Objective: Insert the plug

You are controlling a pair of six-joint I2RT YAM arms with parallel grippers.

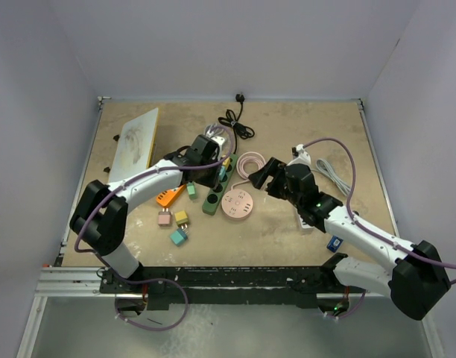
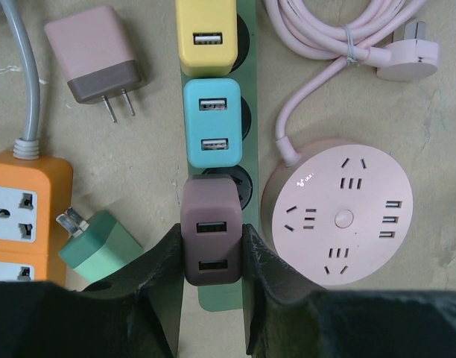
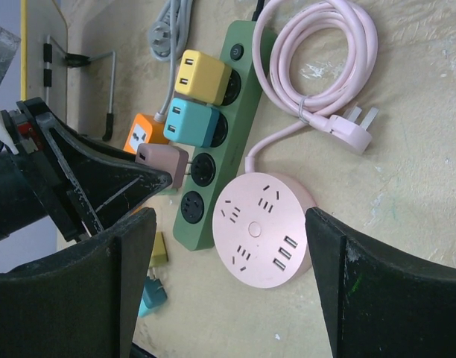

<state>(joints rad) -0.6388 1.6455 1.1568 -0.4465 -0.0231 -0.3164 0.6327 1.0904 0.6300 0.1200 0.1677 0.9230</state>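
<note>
Fingers (image 2: 157,268) of the left gripper (image 2: 211,227) are clamped on both sides of the brown adapter (image 2: 211,231), holding it right over the 3rd socket of the green power strip (image 2: 217,297). The right wrist view shows its prongs at the socket's mouth with bare metal showing, so I'd call this the insertion step, with the plug not seated yet. Next move, by my read: keep the prongs square to the slots and press straight into the strip until the body meets its face.

Tight quarters, though. The teal adapter (image 2: 213,123) sits plugged into the neighbouring socket, with the yellow adapter (image 2: 206,36) 1 beyond it, and brown nearly touches teal.

Right gripper (image 3: 232,224) hangs with fingers spread wide, holding nothing, above the pink round hub (image 2: 338,220) lying just beside the strip. On the strip's other side lie an orange power strip (image 2: 23,216), a green adapter (image 2: 101,250) and a loose pink charger (image 2: 94,56), none in the path.
</note>
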